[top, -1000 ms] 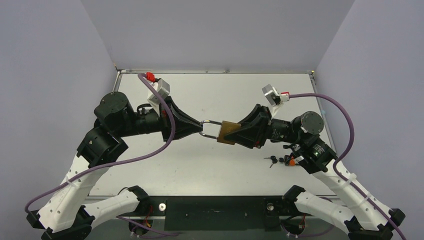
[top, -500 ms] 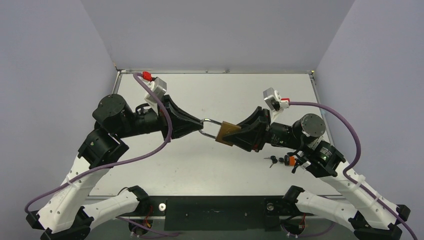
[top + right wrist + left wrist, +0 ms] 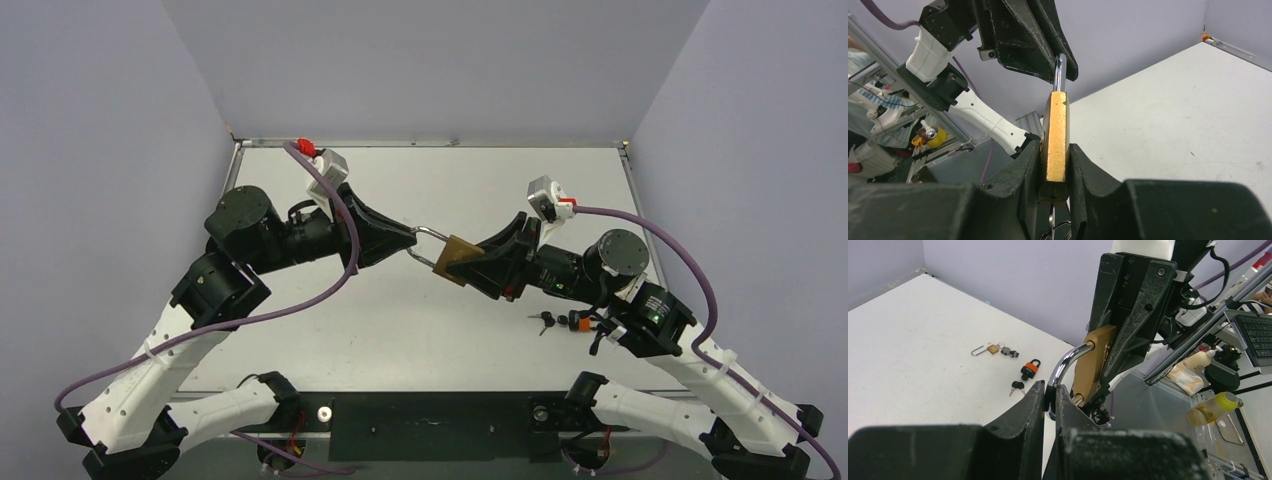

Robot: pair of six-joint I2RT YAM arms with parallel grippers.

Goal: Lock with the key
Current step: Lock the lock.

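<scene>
1. The left gripper (image 3: 1050, 390) is closed on the steel shackle (image 3: 1068, 362), its fingers pinching the curved top of the loop.
2. The right gripper (image 3: 1054, 155) is clamped on the brass padlock (image 3: 1055, 135), one finger flat against each broad face. The lock hangs in the air between the two arms, above the middle of the table (image 3: 400, 340).
3. A bit of metal shows under the lock between the right fingers. It may be a key in the keyhole, but I cannot tell, and I also cannot tell whether the shackle is snapped home.
4. The lock looks solid and heavy for its size, and rigid all through. Its faces are smooth and the shackle is polished, so I would expect it to slip under a light pinch.
5. The flat faces seem the best hold for the body. The shackle is best taken across the bar — as it is here.
6. Farther out, loose keys (image 3: 545, 320) and a small orange lock (image 3: 578, 321) lie on the table beside the right arm, well apart from the held lock.
7. Any key looks thin and light — it probably needs a firm grip on its head.
</scene>
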